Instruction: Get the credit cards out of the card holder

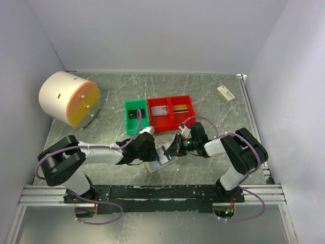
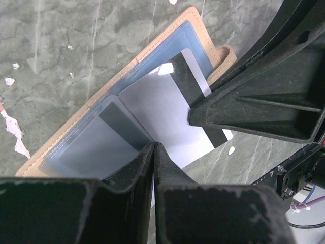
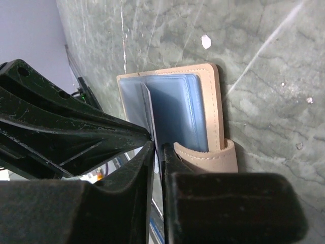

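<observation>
Tan folding card holder (image 1: 155, 165) with blue-grey pockets sits at 6 o'clock of red plastic bins (image 1: 193, 109). Left gripper (image 2: 154, 150) nearly shut at pocket edge, hold unclear. Right gripper (image 3: 157, 152) seems pinched on silver-grey striped credit card (image 2: 157, 112), half out. You pull it flat toward 2 o'clock, pinning holder.

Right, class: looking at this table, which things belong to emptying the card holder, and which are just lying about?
Part of the job:
- card holder
- silver-grey card, partly out of it
- loose cards lying in the green bin and red bins

Just lying about:
- white drum with an orange face
- small white-and-green box
</observation>
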`<state>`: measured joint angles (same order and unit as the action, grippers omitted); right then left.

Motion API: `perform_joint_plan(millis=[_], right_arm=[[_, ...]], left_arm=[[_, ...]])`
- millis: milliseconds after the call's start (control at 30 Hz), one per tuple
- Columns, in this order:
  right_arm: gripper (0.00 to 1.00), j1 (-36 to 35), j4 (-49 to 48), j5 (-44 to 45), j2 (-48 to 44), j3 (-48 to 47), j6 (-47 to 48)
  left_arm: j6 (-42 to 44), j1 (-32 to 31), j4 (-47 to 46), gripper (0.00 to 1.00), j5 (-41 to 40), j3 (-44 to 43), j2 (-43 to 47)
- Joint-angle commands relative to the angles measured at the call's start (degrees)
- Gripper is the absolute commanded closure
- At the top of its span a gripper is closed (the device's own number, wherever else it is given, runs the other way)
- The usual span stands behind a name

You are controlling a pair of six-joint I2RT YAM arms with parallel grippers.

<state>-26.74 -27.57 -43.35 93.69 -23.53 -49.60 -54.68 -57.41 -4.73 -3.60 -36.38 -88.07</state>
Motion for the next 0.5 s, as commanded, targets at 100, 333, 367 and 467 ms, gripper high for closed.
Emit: perform_joint_plan(millis=[100, 333, 367, 467], right_arm=[[1.00, 0.12, 5.74, 3.26, -3.12, -2.29, 4.30], [1.00, 0.20, 13.96, 11.70, -14.59, -4.82, 12.37], [1.00, 0.20, 13.99, 12.34, -16.14, -5.00, 13.22], [1.00, 0.13, 12.35, 14.73, -21.02, -4.82, 15.68]], left_arm=[[0.51, -0.77, 6.08, 0.84, -2.59, 1.16, -0.53], [-0.98, -0.78, 6.29, 0.80, -5.13, 3.99, 5.80], [-0.99, -0.78, 5.83, 0.79, -5.00, 4.64, 7.81], [-0.47, -0.79, 4.08, 0.71, -4.43, 6.29, 12.28]])
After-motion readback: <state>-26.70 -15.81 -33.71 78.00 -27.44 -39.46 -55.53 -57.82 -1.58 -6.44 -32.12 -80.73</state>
